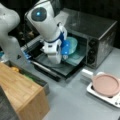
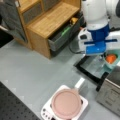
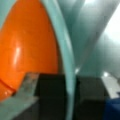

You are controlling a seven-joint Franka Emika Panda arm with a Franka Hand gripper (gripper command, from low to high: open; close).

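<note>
gripper (image 1: 65, 55): centre of a front view, over the open oven door; wrist view shows its dark pads (image 3: 50, 85) clamped on the bowl rim, one inside, one outside.
bowl (image 1: 71, 45): teal, centre-right of a front view at the oven mouth; in a front view (image 2: 113, 65) at right edge, mid-height. Looks tilted, partly hidden by the arm.
orange object (image 2: 111, 58): sits inside the bowl; fills upper left of wrist view (image 3: 27, 47). Glossy, rounded, can't tell what it is.
handling: bowl looks like thin rigid plastic or melamine, light, smooth wall, likely slippery. Loose orange load can roll and shift the balance.
grip point: the rim edge is the only pinchable part; pinch is off-centre, so expect the bowl to swing.
oven (image 1: 100, 37): steel, upper right of a front view, door (image 1: 62, 66) folded down flat.
pan (image 1: 106, 85): pink, on a white hob (image 1: 100, 96), lower right, well apart from bowl.
cabinet (image 2: 47, 22): wood, upper left of a front view.
</note>
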